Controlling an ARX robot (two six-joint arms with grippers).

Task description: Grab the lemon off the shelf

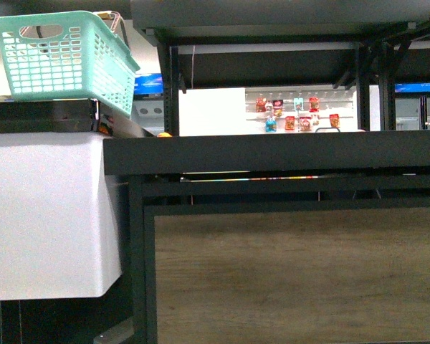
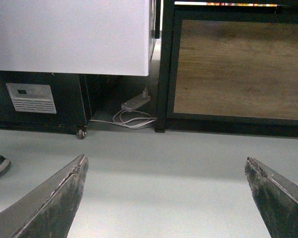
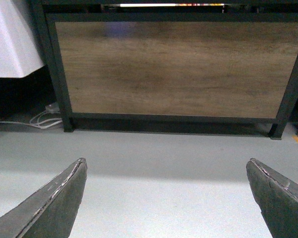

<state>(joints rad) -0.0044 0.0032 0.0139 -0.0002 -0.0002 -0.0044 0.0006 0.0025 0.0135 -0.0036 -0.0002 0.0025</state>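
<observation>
The left gripper (image 2: 165, 159) stands wide open over the grey floor (image 2: 154, 144), its two dark fingers (image 2: 54, 198) spread far apart with nothing between them. The right gripper (image 3: 165, 161) is spread just as wide and is equally empty. Ahead of the right gripper, well apart across the floor, stands the wood-grain lower panel of the shelf (image 1: 272, 152). Ahead of the left gripper are that panel's black corner post, a white cabinet (image 1: 43, 215) beside it, and a power strip (image 2: 135, 103) with a white cable lying between them. The lemon (image 1: 164, 134) shows only as a small yellow sliver over the raised lip at the tray's left end, above the panel that both grippers face. A teal basket (image 1: 64, 61) sits on the cabinet.
</observation>
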